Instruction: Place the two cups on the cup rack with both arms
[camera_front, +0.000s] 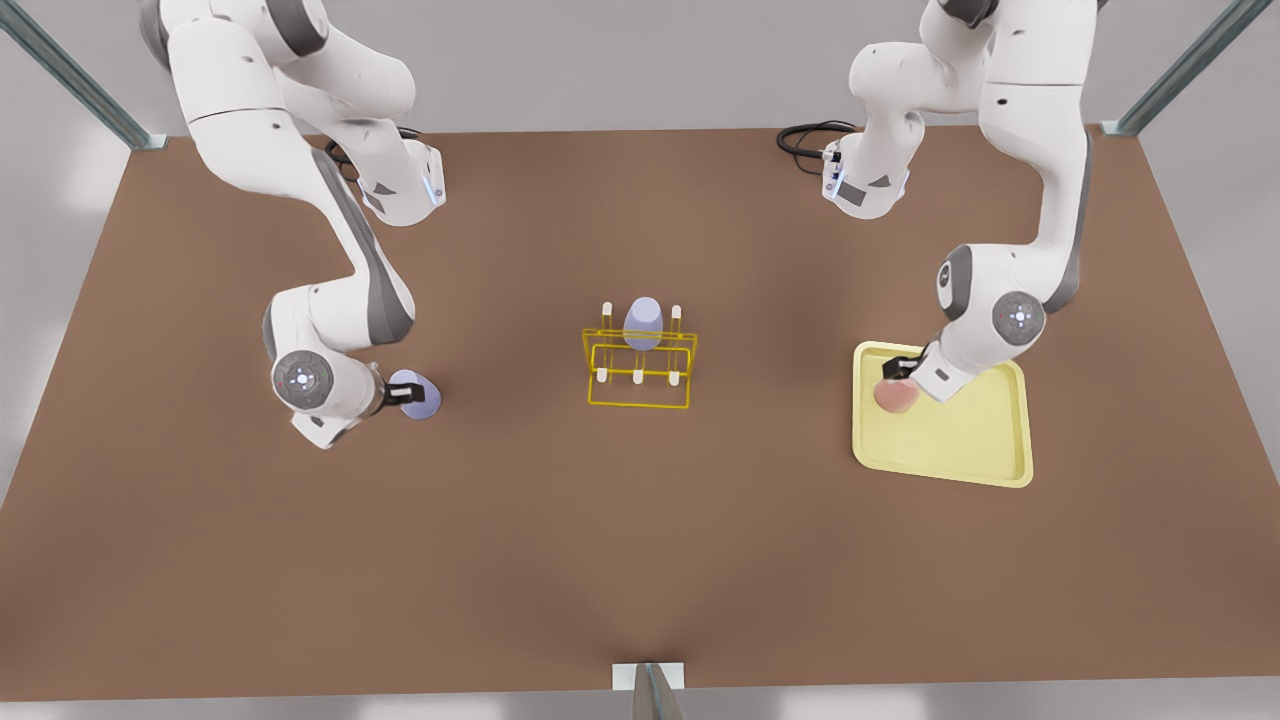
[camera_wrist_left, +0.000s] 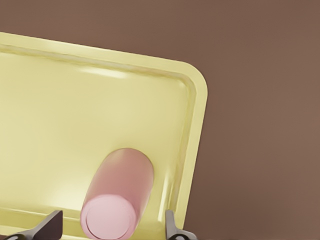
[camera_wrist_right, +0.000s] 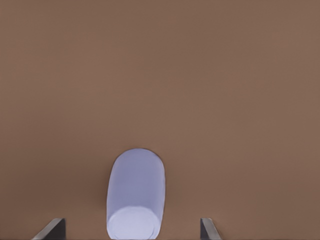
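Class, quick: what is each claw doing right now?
Left claw: open, straddling the pink cup on the tray.
Right claw: open, straddling the lavender cup.

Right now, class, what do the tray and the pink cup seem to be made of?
Tray: probably glossy moulded plastic, given the soft highlights along its rounded raised rim. Pink cup: matte, opaque, perhaps plastic or ceramic; its even colour leaves this open.

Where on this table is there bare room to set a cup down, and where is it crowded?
Free: the wide brown table in front of the cup rack, and the strips between the rack and each arm. Crowded: the rack, already holding a lavender cup; the tray corner, where the left gripper straddles the pink cup; the right gripper around another lavender cup.
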